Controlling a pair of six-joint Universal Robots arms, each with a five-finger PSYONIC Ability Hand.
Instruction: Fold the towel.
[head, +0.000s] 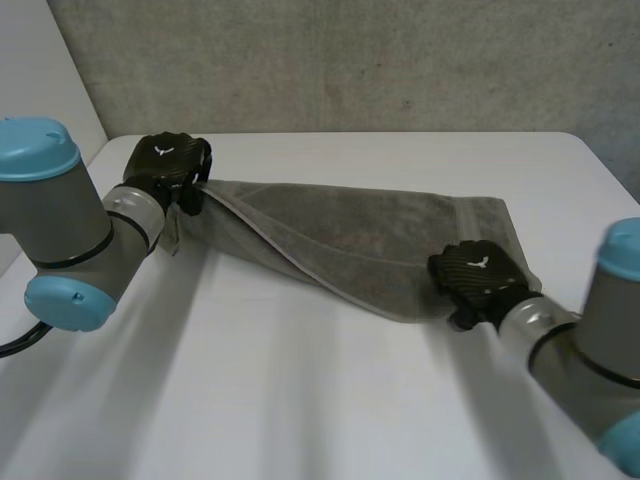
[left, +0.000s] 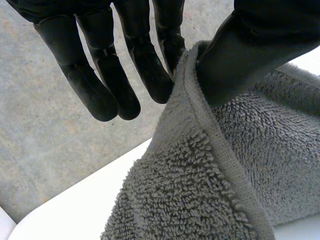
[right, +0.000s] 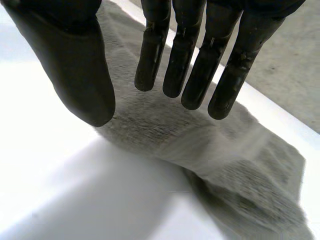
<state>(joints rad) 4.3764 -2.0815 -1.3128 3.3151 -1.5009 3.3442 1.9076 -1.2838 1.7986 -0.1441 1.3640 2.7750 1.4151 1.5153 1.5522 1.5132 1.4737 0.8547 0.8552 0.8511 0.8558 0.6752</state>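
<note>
My left hand (head: 165, 170) pinches the grey towel (head: 350, 235) at its hemmed corner, thumb against finger. My right hand (head: 478, 275) is over the towel's opposite end, fingers straight and apart. The towel lies on the white table (head: 300, 400).

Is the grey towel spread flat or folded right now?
Partly folded. One layer drapes over another on the towel, and the left robot hand pinches its hemmed edge, raised off the table.

The grey fluffy cloth towel (head: 350, 240) lies on the white table (head: 300, 400), toward 12 o'clock. The black left hand (head: 168, 165) is at its 9 o'clock end, the black right hand (head: 478, 275) on its 4 o'clock corner.
</note>
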